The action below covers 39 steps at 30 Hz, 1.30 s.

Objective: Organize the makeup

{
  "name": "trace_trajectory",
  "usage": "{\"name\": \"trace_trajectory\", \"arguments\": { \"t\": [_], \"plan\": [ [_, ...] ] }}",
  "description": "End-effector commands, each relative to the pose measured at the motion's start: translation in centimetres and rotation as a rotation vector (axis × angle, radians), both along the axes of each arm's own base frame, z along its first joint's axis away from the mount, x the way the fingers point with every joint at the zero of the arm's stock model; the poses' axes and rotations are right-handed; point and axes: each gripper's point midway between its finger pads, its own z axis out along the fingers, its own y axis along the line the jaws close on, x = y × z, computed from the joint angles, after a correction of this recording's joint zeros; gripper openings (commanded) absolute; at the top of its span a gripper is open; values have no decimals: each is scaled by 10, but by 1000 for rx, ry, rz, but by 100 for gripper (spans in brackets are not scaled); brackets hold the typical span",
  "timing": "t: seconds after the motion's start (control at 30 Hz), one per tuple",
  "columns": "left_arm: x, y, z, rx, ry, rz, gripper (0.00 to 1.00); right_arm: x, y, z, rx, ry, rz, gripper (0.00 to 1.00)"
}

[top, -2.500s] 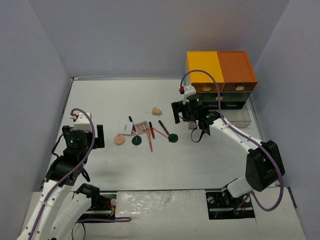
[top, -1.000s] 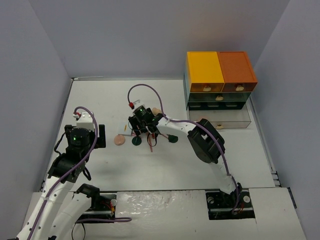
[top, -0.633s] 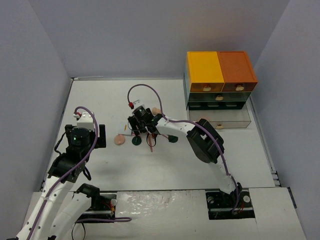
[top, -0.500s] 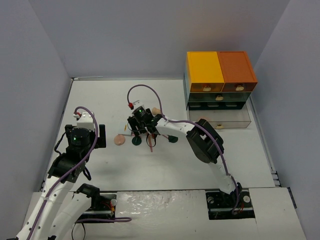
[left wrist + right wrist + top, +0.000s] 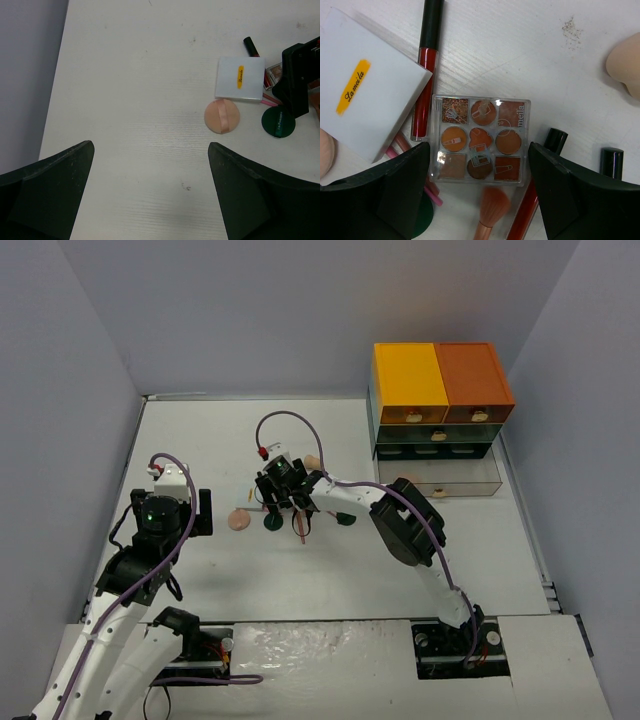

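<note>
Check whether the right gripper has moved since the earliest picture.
Yes. The right gripper swung left, away from the drawer unit, and now hovers open over the eyeshadow palette.

Right gripper (image 5: 479, 167), fingers spread around the clear palette (image 5: 480, 139); white box (image 5: 370, 85) and red tube (image 5: 422, 95) crowd one finger, black-capped sticks (image 5: 554, 141) the other. Bare table (image 5: 140, 75) lies open before the left gripper (image 5: 150, 155).

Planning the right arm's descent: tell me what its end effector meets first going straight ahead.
Likely the palette, centred between the open fingers of the right end effector; how far off is unclear.
</note>
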Motion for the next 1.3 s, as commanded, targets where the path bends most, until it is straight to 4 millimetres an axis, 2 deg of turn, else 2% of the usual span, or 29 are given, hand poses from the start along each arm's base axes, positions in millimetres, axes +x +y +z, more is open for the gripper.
{"name": "trace_trajectory", "arguments": {
  "t": [0.0, 0.2, 0.33, 0.4, 0.57, 0.67, 0.8, 0.93, 1.03, 1.1, 1.13, 1.2, 1.27],
  "plan": [
    [11, -2, 23, -13, -81, 4, 97, -1, -6, -5, -27, -11, -26, 75],
    [10, -2, 23, -14, -82, 4, 97, 1, -11, -5, -40, -19, -33, 72],
    [10, -2, 23, -13, -83, 5, 97, 2, -11, -2, -44, -24, -30, 61],
    [10, -2, 23, -13, -84, 6, 97, 3, -9, 5, -32, -32, -23, 55],
    [10, -1, 24, -12, -85, 9, 97, 11, -1, 40, 19, -80, -20, 45],
    [10, -1, 24, -10, -85, 9, 97, 15, 1, 64, 51, -114, -20, 43],
    [10, 0, 24, -10, -85, 11, 97, 21, -3, 106, 100, -170, -25, 43],
    [9, 0, 24, -8, -87, 14, 97, 24, -21, 143, 138, -216, -43, 43],
    [9, 0, 24, -7, -86, 14, 97, 21, -40, 152, 139, -222, -63, 43],
    [9, 0, 24, -10, -87, 13, 97, 23, -60, 169, 153, -246, -89, 43],
    [9, 0, 25, -10, -88, 14, 97, 23, -66, 170, 152, -247, -98, 43],
    [9, 0, 25, -9, -88, 14, 97, 22, -98, 173, 145, -248, -136, 43],
    [9, 0, 25, -9, -89, 14, 97, 21, -131, 167, 122, -242, -171, 43]
  ]
}}
